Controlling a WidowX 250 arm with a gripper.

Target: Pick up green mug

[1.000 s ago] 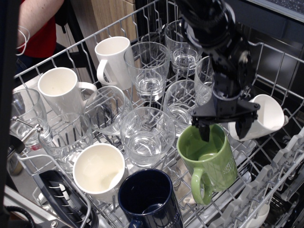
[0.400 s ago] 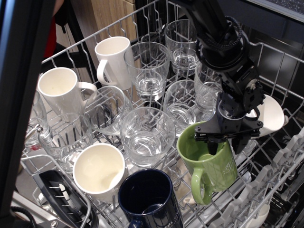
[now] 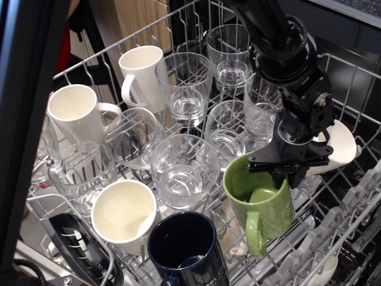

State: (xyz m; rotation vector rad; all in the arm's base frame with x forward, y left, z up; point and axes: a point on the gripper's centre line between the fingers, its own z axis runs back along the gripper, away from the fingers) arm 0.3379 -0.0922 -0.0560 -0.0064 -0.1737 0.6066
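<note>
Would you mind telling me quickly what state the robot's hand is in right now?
Hand: closed on the far rim of the green mug, one finger inside and one outside.

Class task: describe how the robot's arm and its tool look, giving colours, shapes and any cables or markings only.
The arm is glossy black, built from rounded, ribbed segments with a few small silvery screws. The tool is matte black too: a flat crossbar with short fingers. No cables or markings show.
</note>
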